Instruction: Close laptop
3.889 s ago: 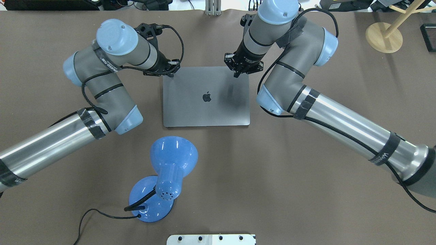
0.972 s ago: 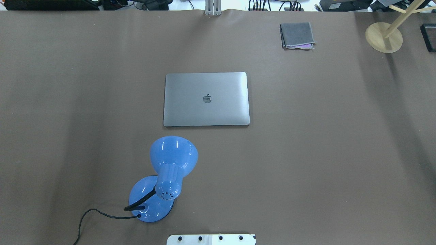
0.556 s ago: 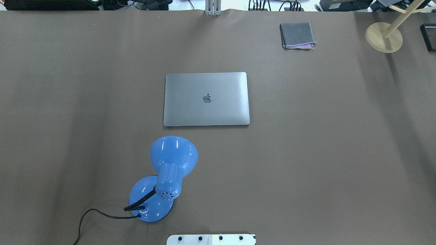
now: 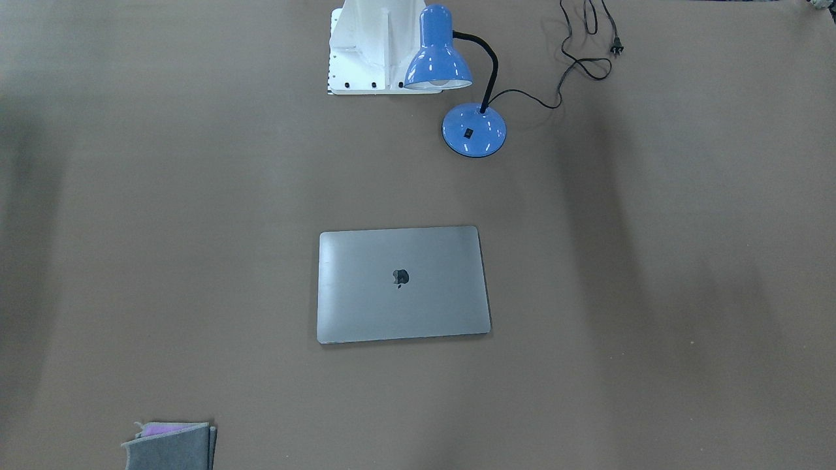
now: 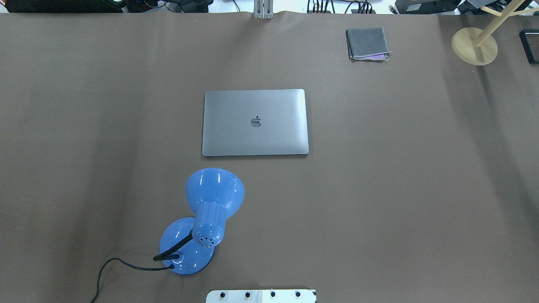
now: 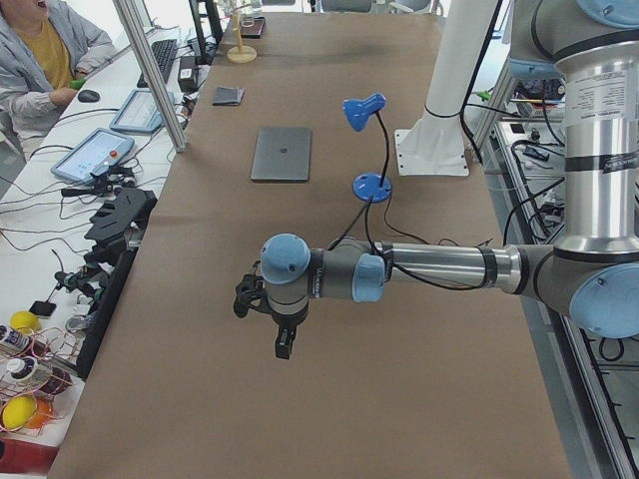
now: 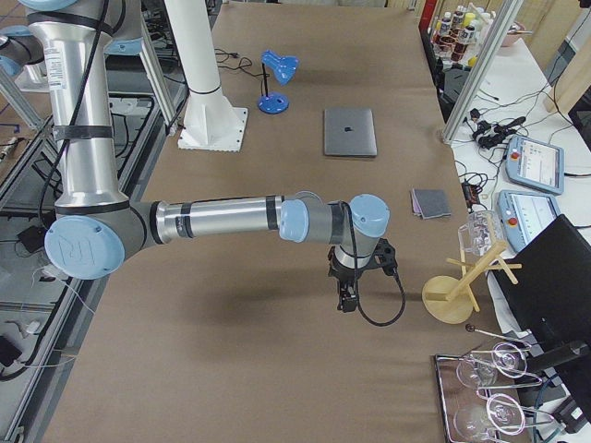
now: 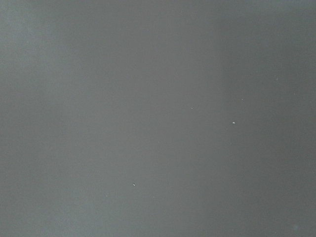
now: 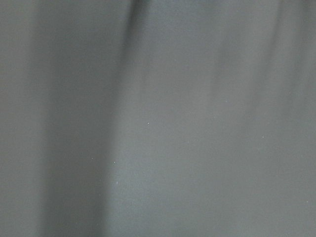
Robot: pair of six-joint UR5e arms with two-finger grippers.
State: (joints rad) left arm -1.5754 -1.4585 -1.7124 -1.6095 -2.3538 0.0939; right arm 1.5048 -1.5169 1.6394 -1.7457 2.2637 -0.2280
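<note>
Brown is the colour of the table (image 5: 400, 189), and the laptop (image 5: 236, 136) is found flat at its centre, lid fully down on the base, the dark logo (image 5: 256, 122) turned upward. In the front view the same closed lid is seen, squared up with the table edges.

From the laptop, a blue lamp (image 5: 206, 223) is placed at 7 o'clock, near but apart, leaned towards it, with a black cord (image 5: 109, 264) trailed away from the lamp at 8 o'clock. A folded grey cloth (image 5: 367, 43) is spotted at 2 o'clock, well apart, and a wooden stand (image 5: 474, 46) is set further out, between 2 and 3 o'clock. A white base plate (image 5: 261, 296) is caught at 6 o'clock, at the near edge.

The left gripper (image 6: 284, 344) is picked up only in the left side view, pointed down over bare table, well apart from the laptop. Whether its fingers are parted or closed cannot be told. The right gripper (image 7: 347, 300) is picked up only in the right side view, hung over bare table near the stand, and its fingers' state cannot be told either. Only brown table is shown by both wrist cameras.
</note>
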